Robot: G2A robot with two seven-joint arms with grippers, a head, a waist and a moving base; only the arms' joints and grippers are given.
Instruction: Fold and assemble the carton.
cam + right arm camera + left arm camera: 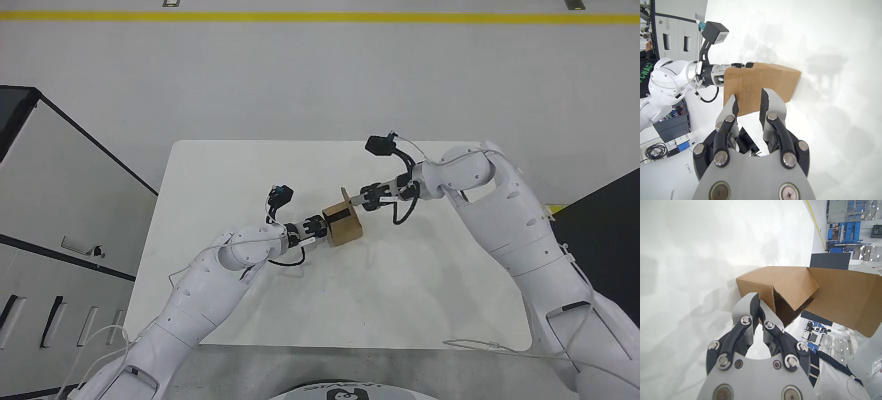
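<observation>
One brown corrugated carton [345, 225], boxy with its flaps loose, is noted mid-table [420, 290] between two grippers. The left gripper [758, 306] is seen with ribbed black pads pressed nearly together at a carton corner. The right gripper [749, 97] is held spread before a flat panel.

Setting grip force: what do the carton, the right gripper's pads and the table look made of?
Carton: brown corrugated cardboard, matte; fluted edges show at the cut flap. Pads of the right gripper: black, ridged, probably rubber. Table: smooth white top, faint sheen, perhaps laminate.
</observation>
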